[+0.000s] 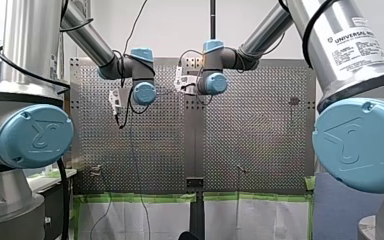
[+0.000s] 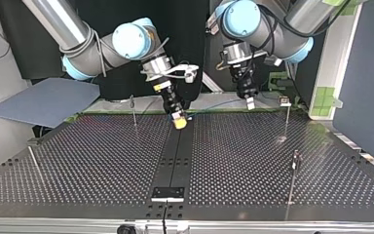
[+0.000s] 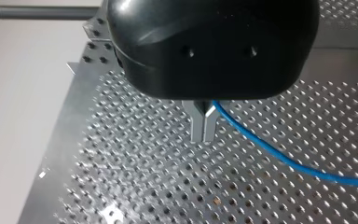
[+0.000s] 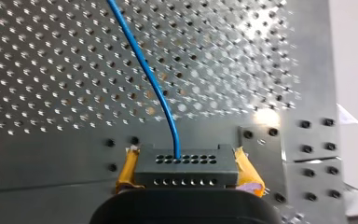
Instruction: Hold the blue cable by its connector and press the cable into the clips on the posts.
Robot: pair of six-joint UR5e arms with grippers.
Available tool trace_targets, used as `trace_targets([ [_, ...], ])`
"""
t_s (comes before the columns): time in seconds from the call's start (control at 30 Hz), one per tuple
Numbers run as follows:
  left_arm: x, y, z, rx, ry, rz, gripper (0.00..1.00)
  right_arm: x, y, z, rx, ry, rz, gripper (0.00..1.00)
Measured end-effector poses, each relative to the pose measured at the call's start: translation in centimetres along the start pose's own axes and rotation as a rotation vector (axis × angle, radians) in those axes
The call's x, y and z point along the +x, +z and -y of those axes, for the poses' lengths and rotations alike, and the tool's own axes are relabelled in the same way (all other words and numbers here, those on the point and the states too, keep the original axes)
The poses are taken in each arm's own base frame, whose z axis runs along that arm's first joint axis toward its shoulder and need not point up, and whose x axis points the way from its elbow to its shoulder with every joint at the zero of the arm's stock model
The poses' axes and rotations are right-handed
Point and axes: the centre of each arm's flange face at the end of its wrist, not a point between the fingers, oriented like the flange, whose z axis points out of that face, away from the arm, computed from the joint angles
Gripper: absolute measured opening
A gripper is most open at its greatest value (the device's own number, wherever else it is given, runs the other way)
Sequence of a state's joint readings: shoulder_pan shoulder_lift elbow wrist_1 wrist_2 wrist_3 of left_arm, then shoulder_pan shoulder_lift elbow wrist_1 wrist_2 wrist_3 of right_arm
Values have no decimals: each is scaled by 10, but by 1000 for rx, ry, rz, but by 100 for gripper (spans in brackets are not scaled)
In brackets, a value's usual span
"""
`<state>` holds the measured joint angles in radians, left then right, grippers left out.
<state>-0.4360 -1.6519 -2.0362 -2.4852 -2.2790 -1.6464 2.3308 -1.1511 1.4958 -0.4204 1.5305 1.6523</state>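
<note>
Both pincers work near the far edge of the perforated table (image 2: 102, 161), as the top view has it. Furthest left, a thin post (image 2: 133, 111) stands upright close to that edge. Next comes my right gripper (image 2: 179, 123), low over the dark middle strip (image 2: 177, 156); its yellow pads (image 4: 248, 173) are clamped on the connector (image 4: 186, 164), a grey block with rows of small holes. From the connector the blue cable (image 2: 214, 105) runs rightward, just above the table, to my left gripper (image 2: 250, 103). Its metal fingers (image 3: 199, 126) are pressed together, and the cable comes out right beside them, so I read them as pinched on it. Further right stands the clip post (image 2: 287, 117), with a small clip (image 2: 285, 101) on top, apart from the cable. Nearer the camera on that side, the near post (image 2: 294, 175) stands well apart.
</note>
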Motion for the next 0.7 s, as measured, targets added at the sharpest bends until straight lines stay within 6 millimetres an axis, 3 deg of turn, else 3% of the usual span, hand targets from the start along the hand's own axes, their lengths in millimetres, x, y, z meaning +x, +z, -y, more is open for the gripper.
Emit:
trace_targets([
  [0.13, 2, 3, -7, -19, 22, -22, 0, -9, 7, 3, 14, 1, 7, 0],
  [0.37, 2, 9, -20, -51, 46, -53, 0, 3, 17, 12, 40, 3, -19, 0],
  [0.7, -15, 24, -37, -78, 8, -30, 0, 10, 25, 30, 83, 8, -40, 0],
])
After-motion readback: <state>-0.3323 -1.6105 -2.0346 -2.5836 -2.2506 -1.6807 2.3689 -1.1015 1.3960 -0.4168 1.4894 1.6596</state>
